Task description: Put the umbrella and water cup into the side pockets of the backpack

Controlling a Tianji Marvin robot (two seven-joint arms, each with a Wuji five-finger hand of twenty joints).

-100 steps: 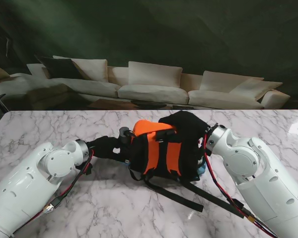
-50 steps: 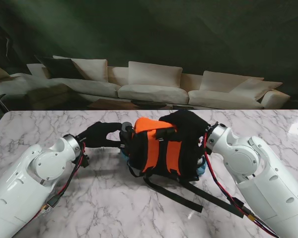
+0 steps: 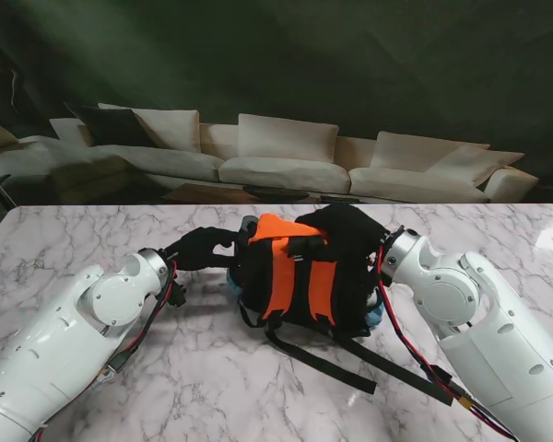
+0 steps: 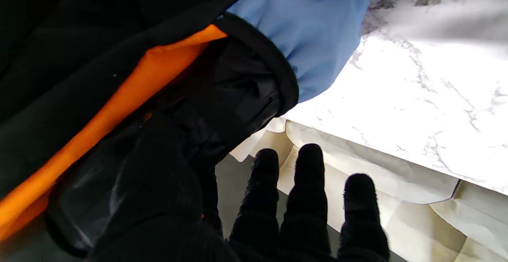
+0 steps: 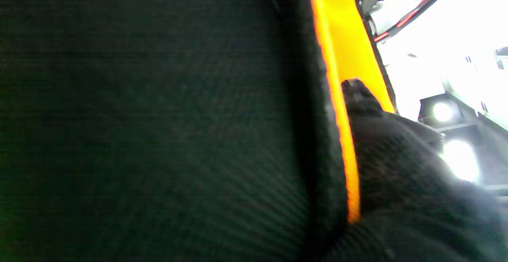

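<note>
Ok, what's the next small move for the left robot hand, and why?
Probably push the dark item deeper into the side pocket with the left robot hand. Its thumb lies on the item, whose far end sits inside the pocket's black rim, with part outside. The right robot hand is on the backpack, likely bracing it.
</note>
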